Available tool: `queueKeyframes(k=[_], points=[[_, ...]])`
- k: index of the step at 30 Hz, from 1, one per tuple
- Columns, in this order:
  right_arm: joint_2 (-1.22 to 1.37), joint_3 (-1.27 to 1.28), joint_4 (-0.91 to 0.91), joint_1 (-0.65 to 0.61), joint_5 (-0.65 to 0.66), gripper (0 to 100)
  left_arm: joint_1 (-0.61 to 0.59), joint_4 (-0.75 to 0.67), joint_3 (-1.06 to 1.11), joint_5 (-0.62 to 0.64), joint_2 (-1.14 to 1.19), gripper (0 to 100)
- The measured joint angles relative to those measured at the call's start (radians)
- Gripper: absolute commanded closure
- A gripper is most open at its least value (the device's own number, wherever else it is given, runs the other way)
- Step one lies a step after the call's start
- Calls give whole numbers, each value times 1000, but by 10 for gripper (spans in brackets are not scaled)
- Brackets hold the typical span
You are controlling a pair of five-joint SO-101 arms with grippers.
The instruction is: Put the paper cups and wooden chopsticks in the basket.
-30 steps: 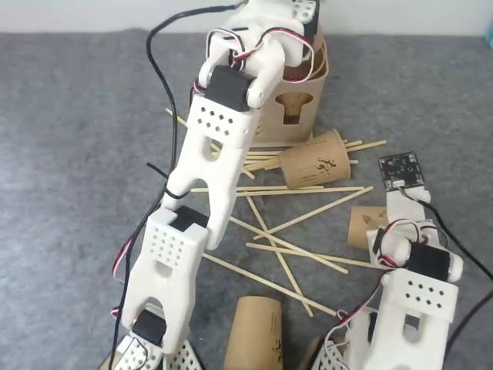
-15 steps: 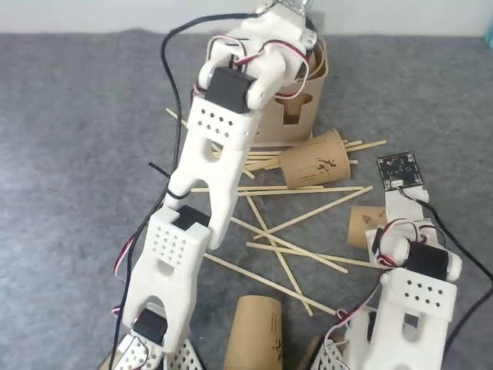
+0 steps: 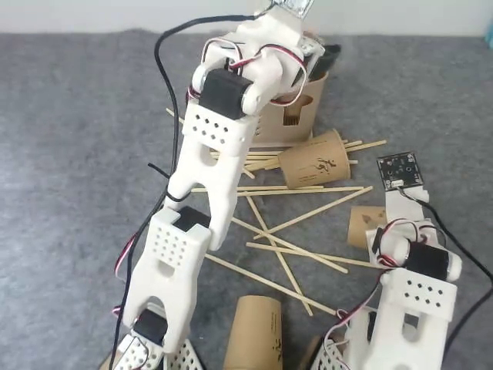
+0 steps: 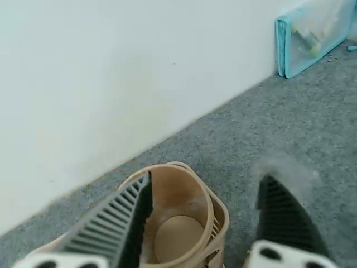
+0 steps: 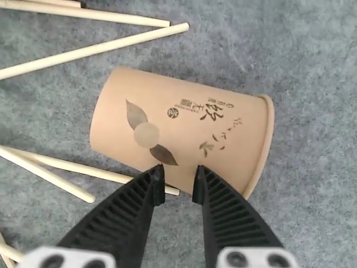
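The tan basket (image 3: 286,123) stands at the far middle of the table. My left gripper (image 3: 317,58) hangs open right above it. In the left wrist view a paper cup (image 4: 177,234) stands inside the basket (image 4: 218,207), below the left gripper (image 4: 207,181). A second cup (image 3: 316,159) lies on its side just in front of the basket. Another cup (image 3: 363,225) lies by the right arm (image 3: 412,281). My right gripper (image 5: 178,170) hovers over that cup (image 5: 178,134), fingers a narrow gap apart and holding nothing. Several wooden chopsticks (image 3: 296,222) are scattered mid-table.
A further cup (image 3: 254,335) lies at the near edge between the two arm bases. Chopsticks (image 5: 83,50) also lie beside the right-hand cup. Grey carpet covers the table, a white wall rises behind it, and a blue pouch (image 4: 312,33) rests against the wall.
My left gripper has opened over the basket and let go of the cup, which now sits inside. The right arm has not moved.
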Motion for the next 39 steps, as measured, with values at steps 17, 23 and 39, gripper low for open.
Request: queueKeyframes(k=[17,23,39], points=[[0,-184,358,-371,206,890,-284,310,5,26,-341,680],[-2,-287,514,-704,269,890,-430,311,384,31,-626,680],[-2,-304,531,-1312,293,890,-1180,167,1537,25,-1355,680]])
